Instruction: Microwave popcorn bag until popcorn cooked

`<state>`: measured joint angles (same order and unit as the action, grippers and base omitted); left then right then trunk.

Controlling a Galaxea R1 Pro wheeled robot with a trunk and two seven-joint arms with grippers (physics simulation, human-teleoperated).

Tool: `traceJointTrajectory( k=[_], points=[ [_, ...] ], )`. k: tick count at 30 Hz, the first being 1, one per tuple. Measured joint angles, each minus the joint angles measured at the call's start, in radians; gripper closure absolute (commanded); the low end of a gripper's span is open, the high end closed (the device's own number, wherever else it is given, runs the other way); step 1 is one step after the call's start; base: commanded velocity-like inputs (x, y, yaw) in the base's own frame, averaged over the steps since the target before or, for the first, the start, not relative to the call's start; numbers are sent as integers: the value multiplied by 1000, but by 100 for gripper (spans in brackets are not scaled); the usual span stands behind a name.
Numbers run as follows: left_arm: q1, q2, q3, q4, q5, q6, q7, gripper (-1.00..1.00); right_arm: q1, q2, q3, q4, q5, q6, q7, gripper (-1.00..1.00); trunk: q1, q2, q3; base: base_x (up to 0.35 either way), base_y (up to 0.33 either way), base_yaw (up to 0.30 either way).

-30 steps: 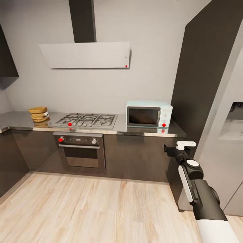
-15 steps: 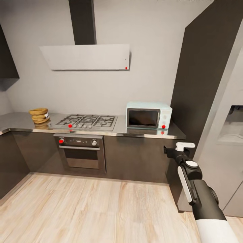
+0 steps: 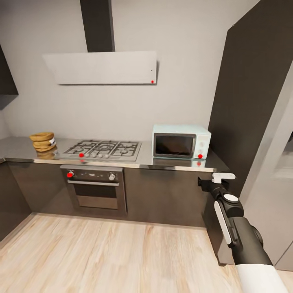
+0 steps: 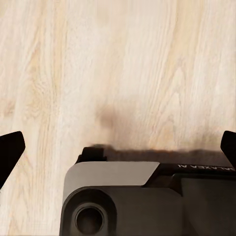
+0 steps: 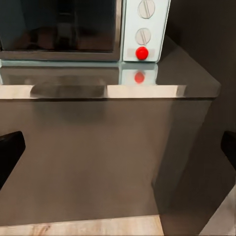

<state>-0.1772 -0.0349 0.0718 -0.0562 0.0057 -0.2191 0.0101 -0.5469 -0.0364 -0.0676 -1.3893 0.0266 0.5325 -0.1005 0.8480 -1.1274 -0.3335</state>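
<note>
Overhead, range hood [image 3: 101,68] above countertop [image 3: 24,149].

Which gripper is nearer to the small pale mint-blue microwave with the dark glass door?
Right. The right gripper is raised before the dark cabinet front, just below the microwave. The left gripper points down at the light wood floor.
</note>
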Motion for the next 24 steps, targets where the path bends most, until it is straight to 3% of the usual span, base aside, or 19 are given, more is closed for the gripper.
traceJointTrajectory(
  k=[12,16,24],
  points=[
    [0,1,0,0,0,0,-1,-100,0,1,2,2,0,-5,-26,-100,0,0,0,322,-84,0],
    [0,1,0,0,0,0,0,-100,0,1,2,2,1,-7,-26,-100,1,0,0,60,-15,-84],
    [0,1,0,0,0,0,0,-100,-3,8,9,52,3,-8,-26,-100,1,0,0,4,-1,-255]
  ],
)
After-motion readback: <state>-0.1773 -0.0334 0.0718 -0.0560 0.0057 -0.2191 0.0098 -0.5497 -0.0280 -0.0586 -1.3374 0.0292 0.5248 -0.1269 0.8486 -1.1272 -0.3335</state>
